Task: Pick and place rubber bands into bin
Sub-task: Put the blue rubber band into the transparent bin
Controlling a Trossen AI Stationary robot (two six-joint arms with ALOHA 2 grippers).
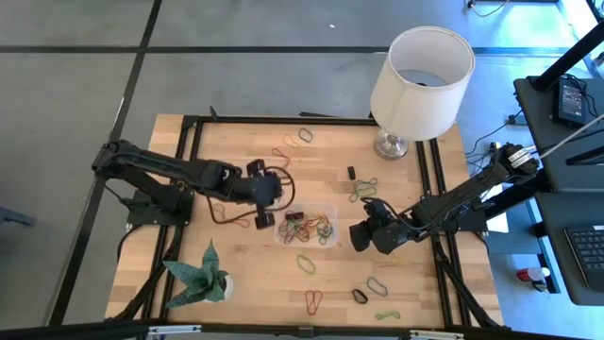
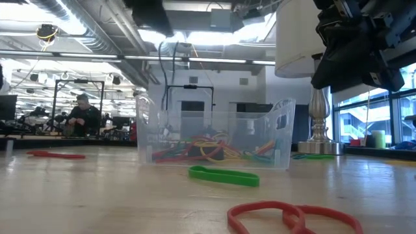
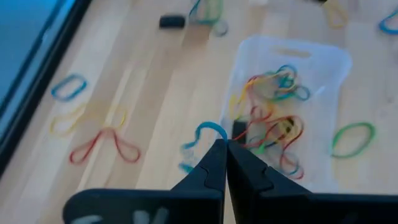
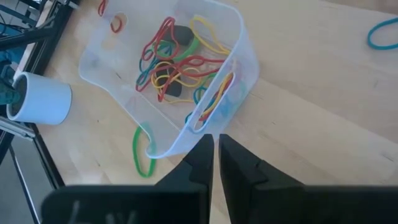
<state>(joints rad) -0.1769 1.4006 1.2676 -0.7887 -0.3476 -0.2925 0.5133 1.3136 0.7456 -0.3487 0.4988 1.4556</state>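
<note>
The clear bin [image 1: 330, 210] sits mid-table with several coloured rubber bands [image 4: 177, 65] lying in it. More bands lie loose on the wood, among them a green one [image 1: 307, 263] and a red one [image 1: 313, 300] near the front. My left gripper [image 1: 267, 196] hangs above the table just left of the bin, shut on a light blue band [image 3: 200, 140]. My right gripper [image 1: 363, 236] hovers off the bin's right near corner, fingers together [image 4: 215, 146], with nothing seen between them. It is clear of the bin wall [image 4: 242, 56]. My left gripper pinches the light blue band by one end of its loop [image 3: 214, 130], at the free ends of the two fingers. The fingers slant down from the table's left. The rest of the band hangs slack beside the fingertips, clear of the table, next to the bin's left wall [image 3: 239, 81].
A white lamp [image 1: 420, 80] stands at the far right. A green paper plant in a white pot [image 1: 203, 279] stands at the near left. A small black piece [image 1: 351, 174] lies beyond the bin. A person [image 2: 83, 116] sits far off in the room.
</note>
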